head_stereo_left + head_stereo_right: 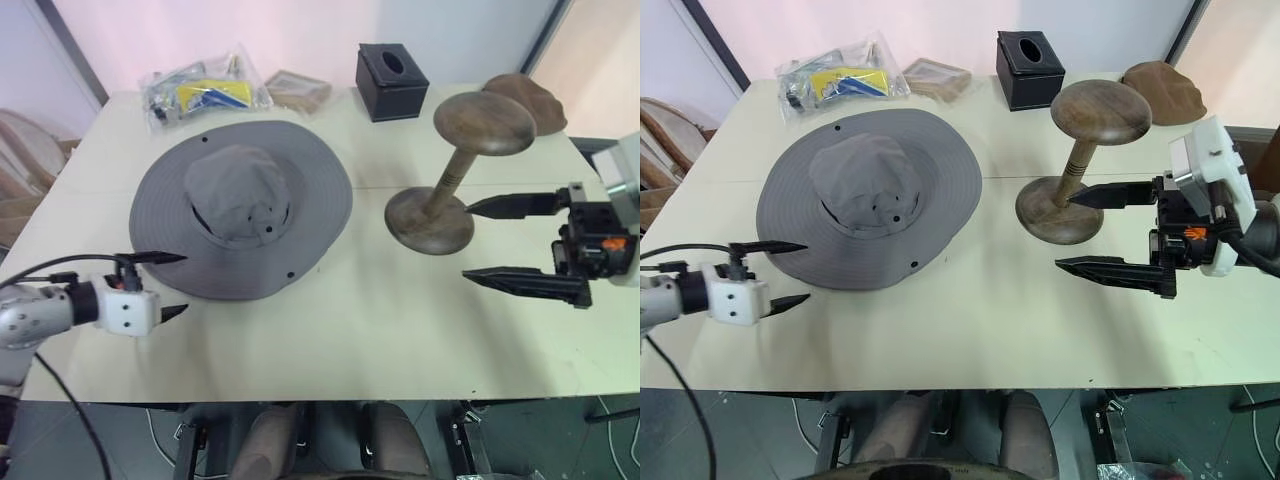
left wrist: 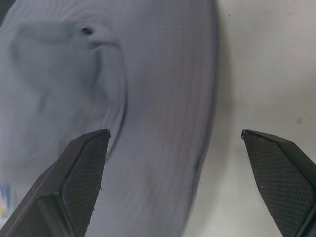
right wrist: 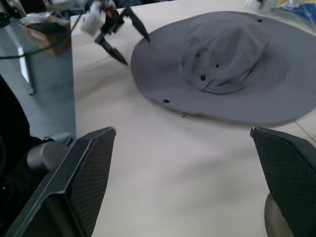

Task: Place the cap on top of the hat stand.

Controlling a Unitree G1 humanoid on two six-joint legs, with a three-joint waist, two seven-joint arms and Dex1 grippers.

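The grey wide-brimmed cap (image 1: 240, 205) lies flat on the cream table, crown up, left of centre. The dark wooden hat stand (image 1: 455, 180) is upright to its right, and its domed top is bare. My left gripper (image 1: 185, 283) is open at the cap's near-left brim edge: one fingertip is over the brim, the other over bare table. The left wrist view shows the brim (image 2: 148, 98) running between the two fingers. My right gripper (image 1: 466, 240) is open and points left, just right of the stand's round base, holding nothing. The right wrist view looks across the table to the cap (image 3: 227, 64) and the left gripper (image 3: 137, 51).
A black tissue box (image 1: 392, 80) stands at the back, behind the stand. A clear plastic bag with yellow contents (image 1: 200, 95) and a flat brown item (image 1: 298, 90) lie behind the cap. A brown lumpy item (image 1: 530, 98) lies at the back right. The table's front edge (image 1: 320, 395) is near.
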